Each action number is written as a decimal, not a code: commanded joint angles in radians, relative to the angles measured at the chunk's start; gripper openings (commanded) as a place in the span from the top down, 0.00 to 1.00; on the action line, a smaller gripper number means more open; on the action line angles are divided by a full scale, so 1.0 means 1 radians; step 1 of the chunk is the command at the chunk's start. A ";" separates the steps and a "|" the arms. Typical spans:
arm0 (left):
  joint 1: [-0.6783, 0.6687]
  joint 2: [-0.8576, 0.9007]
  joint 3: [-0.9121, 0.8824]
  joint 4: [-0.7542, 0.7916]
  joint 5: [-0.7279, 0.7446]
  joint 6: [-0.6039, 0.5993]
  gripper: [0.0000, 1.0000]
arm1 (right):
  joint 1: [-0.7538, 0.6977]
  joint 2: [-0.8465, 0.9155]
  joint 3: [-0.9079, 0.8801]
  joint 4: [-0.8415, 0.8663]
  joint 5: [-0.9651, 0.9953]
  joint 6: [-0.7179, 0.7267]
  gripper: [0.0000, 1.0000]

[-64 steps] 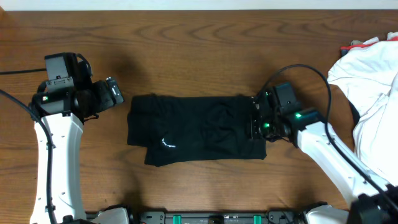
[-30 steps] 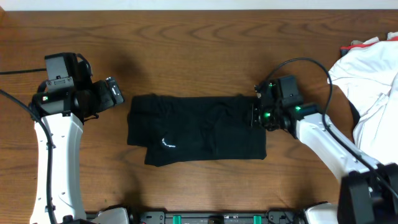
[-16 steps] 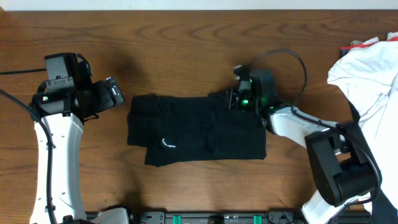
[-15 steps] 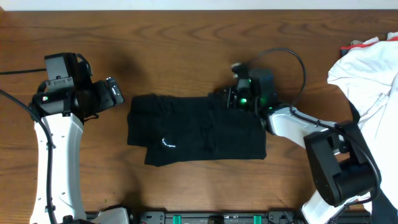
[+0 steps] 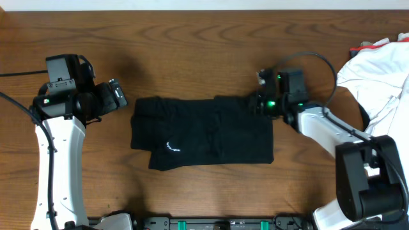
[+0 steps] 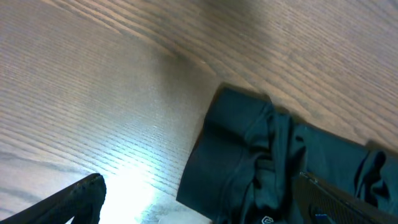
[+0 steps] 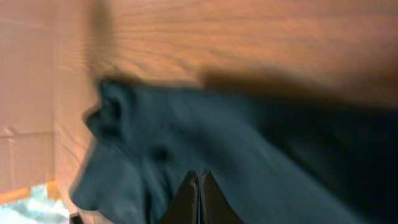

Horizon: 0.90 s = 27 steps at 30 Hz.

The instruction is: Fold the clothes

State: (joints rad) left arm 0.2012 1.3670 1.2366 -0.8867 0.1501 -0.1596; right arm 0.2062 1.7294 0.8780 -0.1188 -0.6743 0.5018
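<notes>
Black shirt [image 5: 204, 134] lies flat mid-table [image 5: 192, 45], already folded into a rough rectangle with its long side left to right. Small white logo [image 5: 171, 147] faces up near the lower left corner. The lower left edge is stepped, and the layers there are not square. The left end looks bunched and rumpled in the left wrist view.

Left gripper [image 5: 121, 97] hangs just off the shirt's upper left corner, clear of the cloth, with its jaws spread wide and nothing in them.

Right gripper [image 5: 254, 105] sits at the shirt's upper right corner, over the edge of the fabric. Its fingertips [image 7: 189, 193] are pressed together to a point. The right wrist view is blurred, so I cannot tell whether a pinch of cloth is caught between them or whether they only rest on it.

Heap of white cloth [image 5: 383, 76] lies at the far right, well apart from the shirt.

Judgement: late stage, with the folds mostly made and the work now tidying or one last fold across. Next move likely calls for:
- a sure hold on the right-hand corner
- the left arm coming in to pin or lift its end
- both ends carried evenly so the layers do not slide apart
</notes>
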 commanded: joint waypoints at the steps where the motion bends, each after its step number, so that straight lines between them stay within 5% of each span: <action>1: 0.000 -0.008 0.011 -0.002 -0.009 0.002 0.02 | -0.042 -0.024 0.002 -0.093 -0.003 -0.142 0.96; 5: 0.000 -0.008 0.011 -0.002 -0.009 0.002 0.02 | -0.114 -0.032 0.002 -0.163 -0.004 -0.186 0.92; 9: 0.000 -0.008 0.011 0.009 -0.005 -0.006 0.02 | -0.187 -0.058 0.002 -0.167 -0.019 -0.197 0.63; 12: 0.000 -0.008 0.011 0.028 -0.002 -0.068 0.02 | -0.226 -0.090 0.002 -0.179 -0.042 -0.215 0.55; 22: -0.004 0.034 -0.045 -0.065 0.076 -0.265 0.02 | -0.239 -0.166 0.002 -0.362 -0.027 -0.332 0.48; 27: -0.031 0.130 -0.074 -0.130 0.101 -0.227 0.02 | -0.239 -0.166 0.002 -0.401 0.013 -0.344 0.48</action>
State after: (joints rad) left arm 0.1909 1.4406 1.1927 -1.0031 0.2260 -0.3859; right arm -0.0303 1.5787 0.8761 -0.5133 -0.6788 0.1959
